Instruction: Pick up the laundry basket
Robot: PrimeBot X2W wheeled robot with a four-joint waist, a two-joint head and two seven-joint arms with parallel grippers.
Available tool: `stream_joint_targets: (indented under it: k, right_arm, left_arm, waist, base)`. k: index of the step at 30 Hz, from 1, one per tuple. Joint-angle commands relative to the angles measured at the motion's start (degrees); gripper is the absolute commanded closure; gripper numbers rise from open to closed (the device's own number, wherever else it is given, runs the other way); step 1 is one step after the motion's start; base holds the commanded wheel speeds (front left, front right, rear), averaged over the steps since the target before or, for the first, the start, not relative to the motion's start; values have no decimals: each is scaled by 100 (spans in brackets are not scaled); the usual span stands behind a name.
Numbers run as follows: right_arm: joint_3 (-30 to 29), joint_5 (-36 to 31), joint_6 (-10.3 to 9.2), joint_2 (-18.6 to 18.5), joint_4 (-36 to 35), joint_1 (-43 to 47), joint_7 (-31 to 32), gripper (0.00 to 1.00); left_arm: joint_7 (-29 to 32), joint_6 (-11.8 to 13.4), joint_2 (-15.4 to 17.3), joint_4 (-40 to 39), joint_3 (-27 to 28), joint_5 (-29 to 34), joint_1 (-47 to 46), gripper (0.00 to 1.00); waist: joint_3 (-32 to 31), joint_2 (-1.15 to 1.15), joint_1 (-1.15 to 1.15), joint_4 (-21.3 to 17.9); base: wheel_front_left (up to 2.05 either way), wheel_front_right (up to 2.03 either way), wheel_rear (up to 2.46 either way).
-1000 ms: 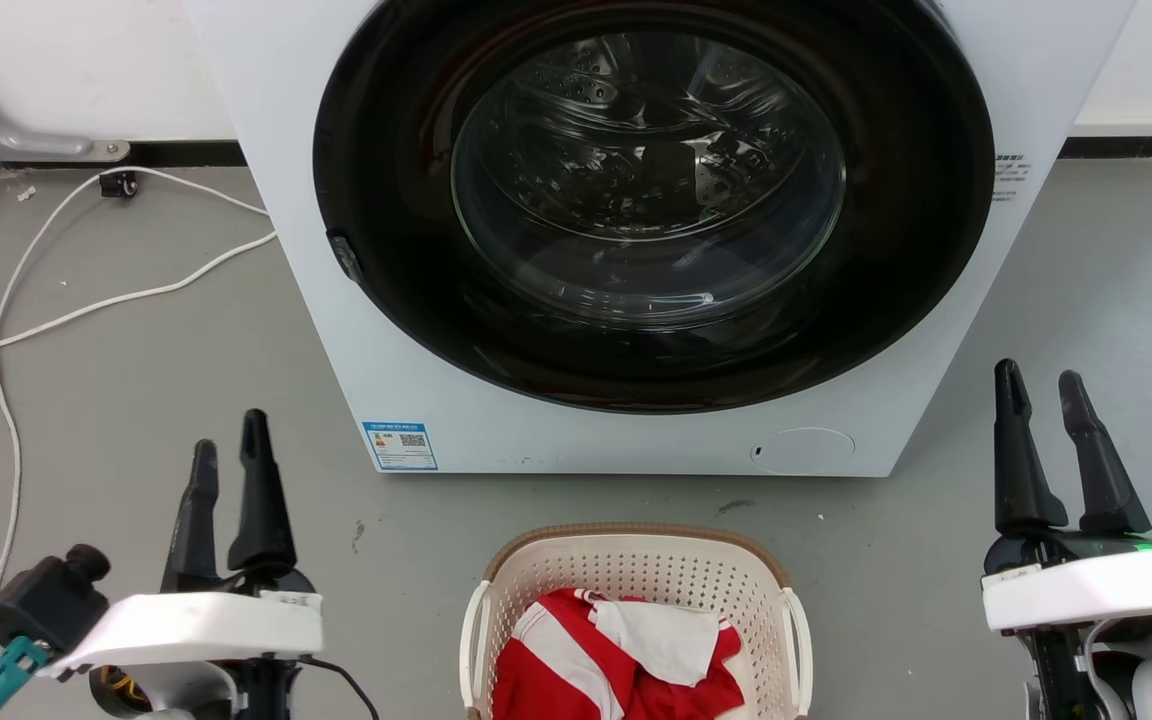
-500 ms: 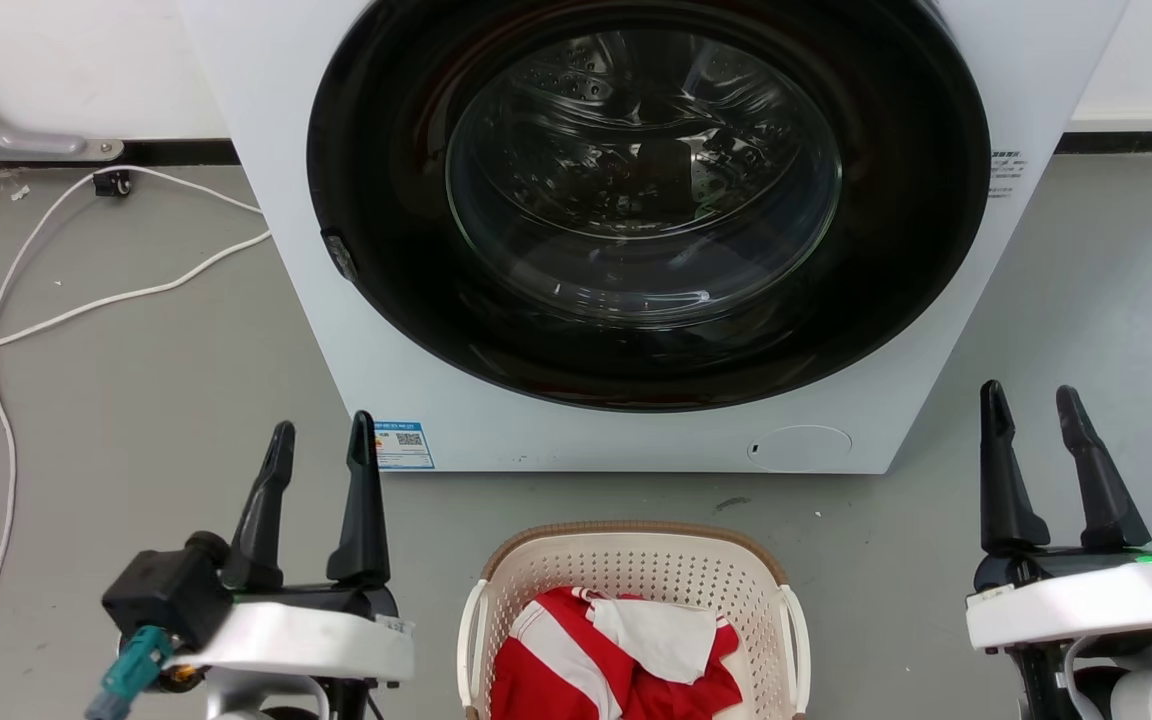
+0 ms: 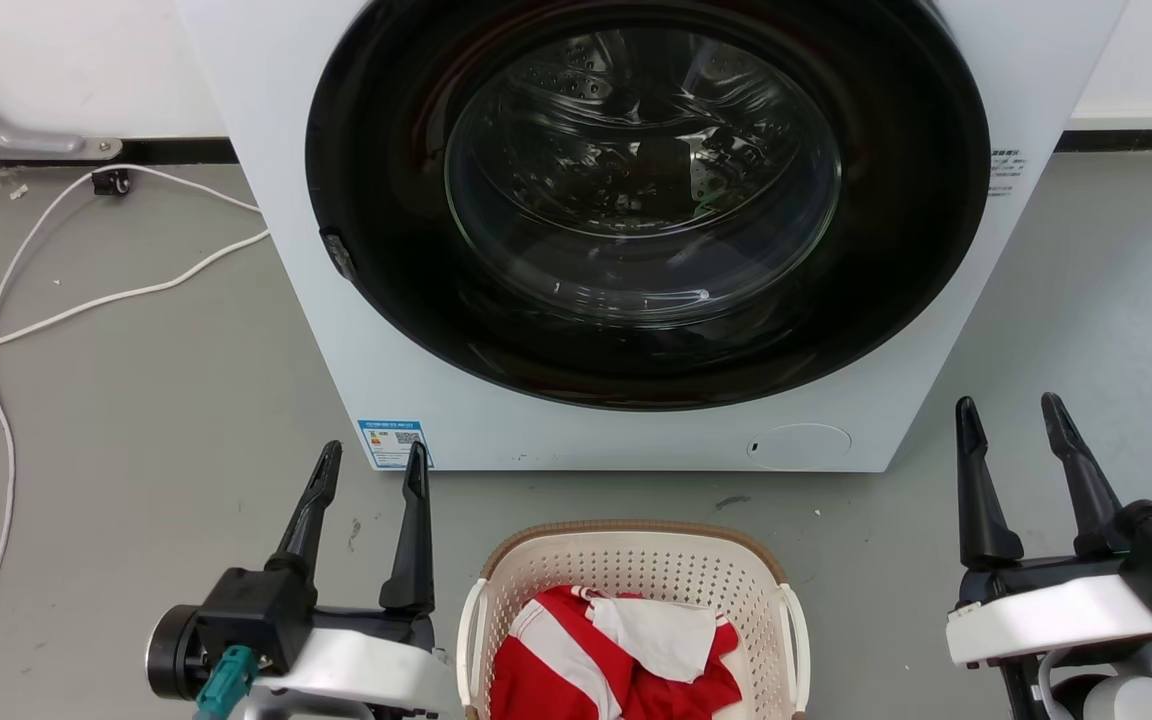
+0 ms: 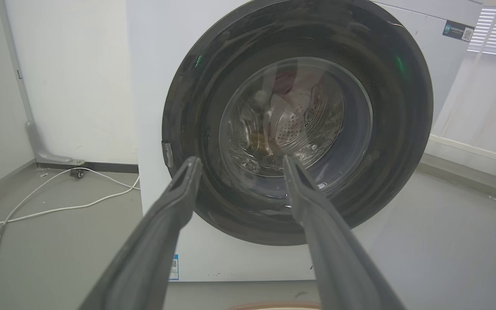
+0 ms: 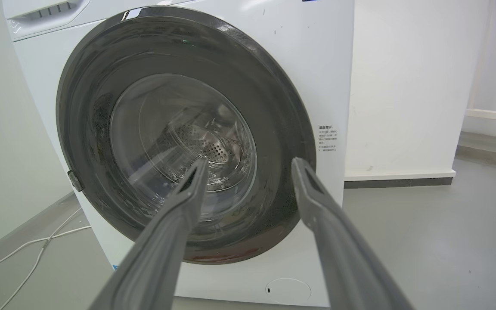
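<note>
Flanking one basket (image 3: 636, 565): two grippers (image 3: 374, 452) (image 3: 1006, 403), jaws apart.

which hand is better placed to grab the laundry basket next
Likely left: the left hand sits close beside the left handle of the laundry basket, while the right hand is farther out, floor between it and the right handle. Both are open.

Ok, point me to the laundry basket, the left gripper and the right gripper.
laundry basket (image 3: 636, 565): head view, back wall.
left gripper (image 3: 376, 449): head view, between fingertips.
right gripper (image 3: 1006, 403): head view, between fingertips.
</note>
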Motion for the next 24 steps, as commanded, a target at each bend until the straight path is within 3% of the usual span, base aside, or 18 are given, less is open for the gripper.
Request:
stream_joint_targets:
  k: [1,14,20,24]
  right_arm:
    - [17,-197,12,-22,-36,38,-67,0]
    - [92,-952,7,-22,-73,59,-228,0]
    - [93,-975,7,-22,-36,100,-295,0]
    - [69,-728,7,-21,47,120,-339,0]
  left_arm:
    - [-67,73,60,-29,-51,173,-48,0]
    - [-219,303,260,140,-448,740,-77,0]
    - [-282,266,208,98,-487,818,-31,0]
    - [-326,98,36,63,-238,670,99,0]
  waist:
    - [8,0,0,-1]
    - [28,0,0,-22]
    - [27,0,0,-27]
    - [30,0,0,-30]
  base:
    - [0,0,0]
    - [0,0,0]
    - [0,0,0]
    - [0,0,0]
